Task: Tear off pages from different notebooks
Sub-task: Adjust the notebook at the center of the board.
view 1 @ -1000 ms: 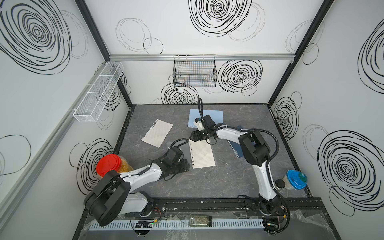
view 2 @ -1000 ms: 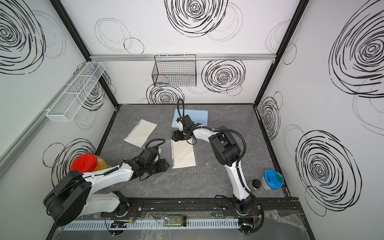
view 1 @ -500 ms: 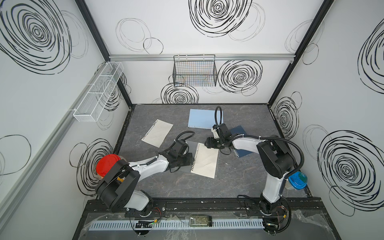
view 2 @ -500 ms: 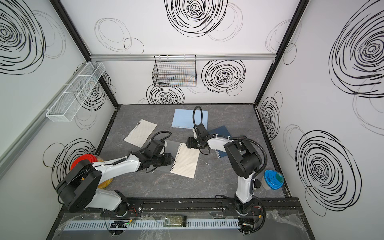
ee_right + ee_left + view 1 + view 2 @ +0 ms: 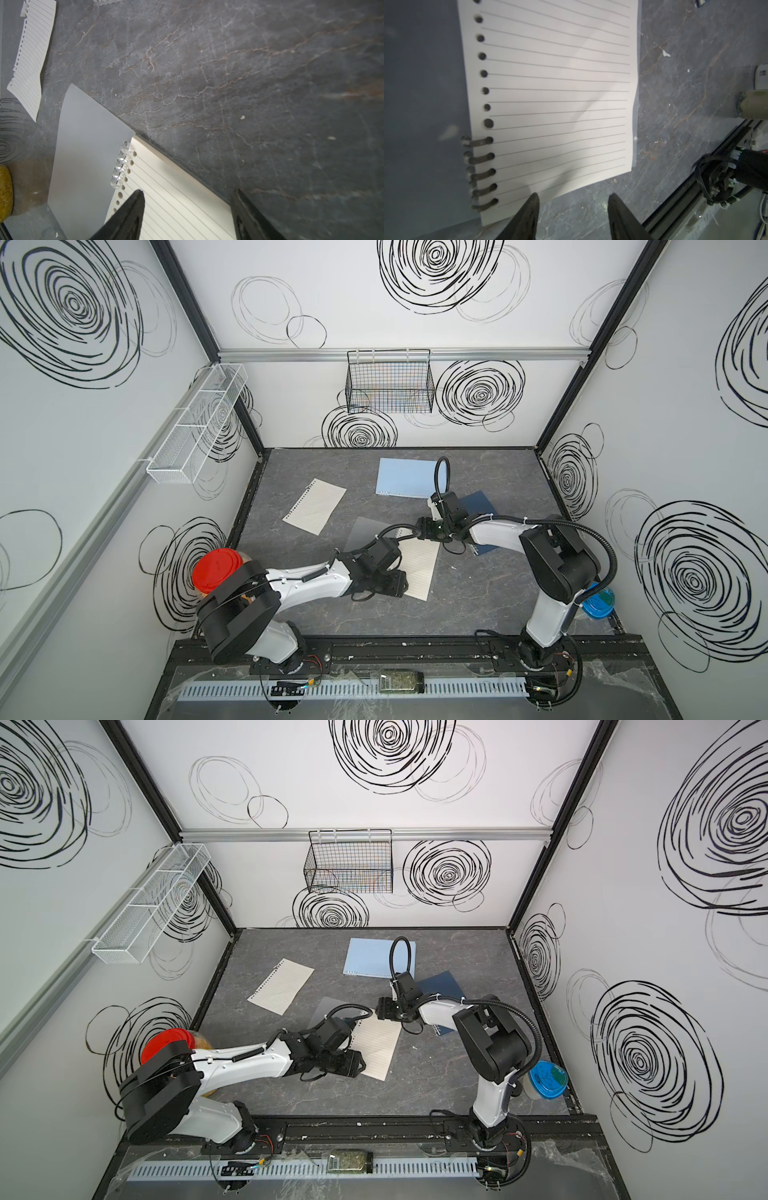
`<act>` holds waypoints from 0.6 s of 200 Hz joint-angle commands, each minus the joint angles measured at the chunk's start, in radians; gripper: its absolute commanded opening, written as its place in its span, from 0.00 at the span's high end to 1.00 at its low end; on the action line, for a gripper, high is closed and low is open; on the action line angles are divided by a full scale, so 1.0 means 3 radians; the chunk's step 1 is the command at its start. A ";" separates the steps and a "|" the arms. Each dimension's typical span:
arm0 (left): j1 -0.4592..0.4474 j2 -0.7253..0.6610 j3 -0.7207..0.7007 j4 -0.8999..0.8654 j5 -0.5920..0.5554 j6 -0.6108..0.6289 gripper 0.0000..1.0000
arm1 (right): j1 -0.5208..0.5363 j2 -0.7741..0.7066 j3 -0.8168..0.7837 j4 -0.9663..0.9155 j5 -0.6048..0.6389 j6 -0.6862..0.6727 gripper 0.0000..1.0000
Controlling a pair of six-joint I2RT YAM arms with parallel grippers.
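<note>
Open notebook (image 5: 419,568) — a corner at each arm's spread jaws.

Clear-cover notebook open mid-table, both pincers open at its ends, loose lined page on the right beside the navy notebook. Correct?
No: the loose lined page lies on the left, apart from the navy notebook; both top views show it. The clear-cover notebook is open mid-table, left pincer and right pincer open at its ends.

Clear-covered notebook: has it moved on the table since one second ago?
Yes. The clear-covered notebook has slid toward the front rail, away from the light-blue notebook, and has turned slightly.
</note>
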 commanded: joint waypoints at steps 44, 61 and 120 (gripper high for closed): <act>0.0133 -0.0011 -0.0327 0.0127 -0.0027 -0.0117 0.42 | 0.0001 0.0149 -0.0031 -0.0331 0.0059 0.0026 0.31; 0.0329 0.0012 -0.0430 0.0195 0.0016 -0.0061 0.42 | 0.0003 0.0109 -0.0078 -0.0324 0.0069 0.0040 0.31; 0.0950 0.0246 -0.0330 0.0383 0.0220 0.0232 0.43 | 0.0126 -0.0171 -0.0458 -0.0183 0.0030 0.0277 0.31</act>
